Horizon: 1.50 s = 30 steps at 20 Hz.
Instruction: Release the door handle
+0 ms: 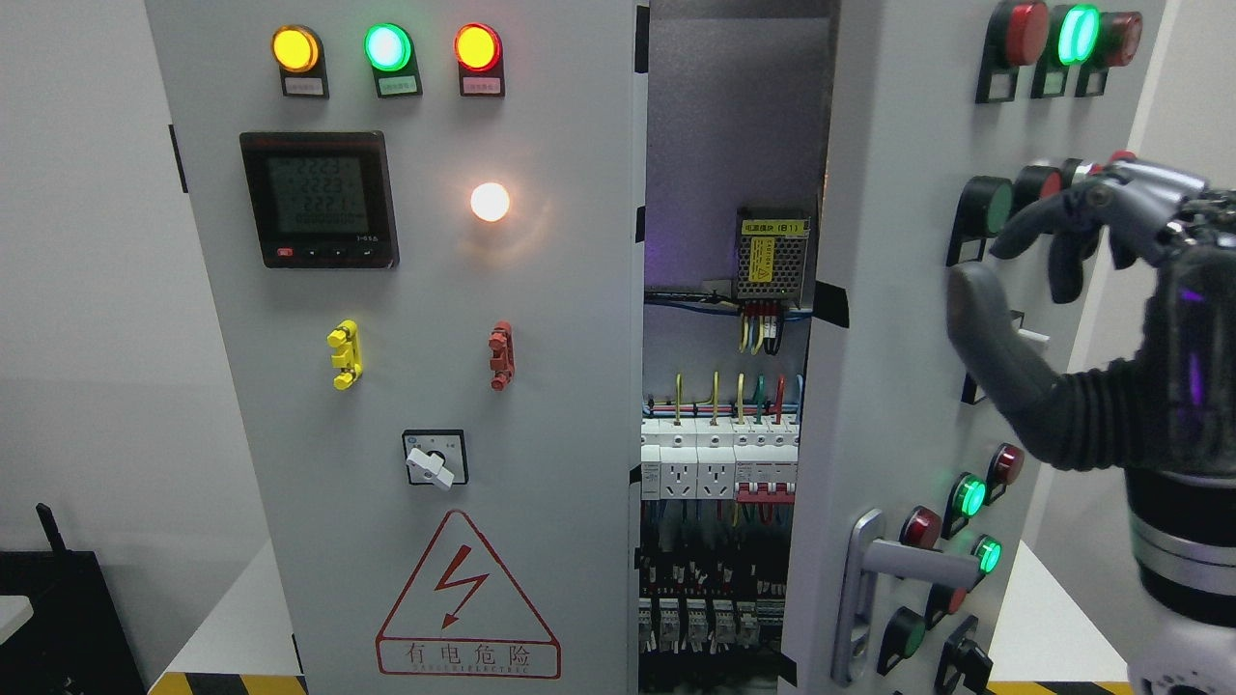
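The silver lever door handle sits low on the right cabinet door, which stands swung open toward me. My right hand hovers high in front of that door, well above the handle and apart from it. Its fingers are curled down, the thumb pointing up, with nothing held. The hand partly hides some of the door's buttons. My left arm does not show.
The left door is shut, carrying lit lamps, a meter, a rotary switch and a warning triangle. Between the doors the open cabinet shows breakers and wiring. Coloured buttons stud the right door. A yellow-black floor stripe runs below.
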Motion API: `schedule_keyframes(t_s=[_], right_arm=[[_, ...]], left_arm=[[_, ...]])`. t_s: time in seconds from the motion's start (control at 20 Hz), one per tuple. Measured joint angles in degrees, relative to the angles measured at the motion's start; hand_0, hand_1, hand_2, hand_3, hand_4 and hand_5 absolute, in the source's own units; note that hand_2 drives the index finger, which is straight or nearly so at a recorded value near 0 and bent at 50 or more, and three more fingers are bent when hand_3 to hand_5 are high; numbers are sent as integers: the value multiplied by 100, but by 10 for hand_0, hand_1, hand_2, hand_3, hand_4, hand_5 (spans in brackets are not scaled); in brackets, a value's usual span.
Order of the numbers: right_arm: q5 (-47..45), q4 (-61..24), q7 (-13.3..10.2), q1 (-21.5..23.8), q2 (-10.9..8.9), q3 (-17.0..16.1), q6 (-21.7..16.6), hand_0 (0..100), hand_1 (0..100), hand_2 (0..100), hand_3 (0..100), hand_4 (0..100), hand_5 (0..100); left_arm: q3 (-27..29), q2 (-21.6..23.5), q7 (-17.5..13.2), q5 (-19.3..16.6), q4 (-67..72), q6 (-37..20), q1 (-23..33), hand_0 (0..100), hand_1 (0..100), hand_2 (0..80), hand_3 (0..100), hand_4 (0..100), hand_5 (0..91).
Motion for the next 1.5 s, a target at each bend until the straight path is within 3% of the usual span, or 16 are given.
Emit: schedule_keyframes(t_s=[0.3,0.6,0.75,1.1,1.5], right_arm=[[-2,-12,58,767,12,-1037,136,510,342,626,1000,954,999],[-86,7,97,2048,98,-2123,123,561,330,634,1000,965,1000],[-125,25,-53,2712,251,-2516,-92,566,331,646,1000,966,1000],[-263,141,-212,4249,855,-3164,-811,576,333,650,1000,969,1000],[-351,492,-415,5930,1874,-3545,-1774,577,335,648,1000,969,1000]], left_arm=[[0,0,0,0,0,0,0,120,389,0,0,0,0],[0,0,0,0,0,1,0,120,389,0,0,0,0],[0,0,0,0,0,1,0,120,389,0,0,0,0],[0,0,1,0,0,1,0,120,389,0,0,0,0],[0,0,1,0,0,3,0,120,389,0,0,0,0]])
